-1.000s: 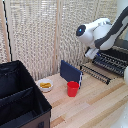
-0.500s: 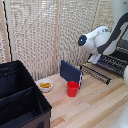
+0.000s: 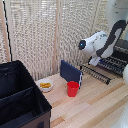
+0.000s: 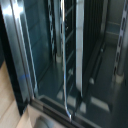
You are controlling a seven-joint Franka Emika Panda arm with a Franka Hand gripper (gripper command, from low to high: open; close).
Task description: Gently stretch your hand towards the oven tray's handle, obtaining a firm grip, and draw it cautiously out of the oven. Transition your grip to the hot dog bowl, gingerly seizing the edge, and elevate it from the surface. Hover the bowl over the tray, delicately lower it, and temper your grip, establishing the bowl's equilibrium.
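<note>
So the arm's up by the oven (image 3: 121, 47) rn, at the exterior view's right edge. The oven's open glass door sticks out in front, low and flat, poking toward the cup (image 3: 73, 88). I can't tell how much of the tray (dark wire rack) is left inside the oven bc the arm blocks that bit.

The gripper (image 3: 95, 61) sits right over the open door, pretty much at the bars. Jaws? Honestly can't tell, the exterior shot is too blurry and the wrist cam doesn't show fingers at all. The wrist view is just thin rods of the tray (image 4: 64, 55) plus dark glassy oven interior, super close up.

Using the cup as the landmark: the blue panel (image 3: 70, 72) stands upright just behind it, the bowl (image 3: 45, 85) w/ the yellow food sits on the table (image 3: 95, 107) a bit beyond the cup on the side away from the oven, near the black bin (image 3: 20, 102). Bowl's well apart from the gripper.

My guess: we're in step 1, the tray pull. Next it needs to grip the tray, pull it out, let go, lift clear, swing past the cup w/o clipping it or the panel, then come down on the bowl rim. The rim is shallow so the pinch has to be careful imo.
</note>
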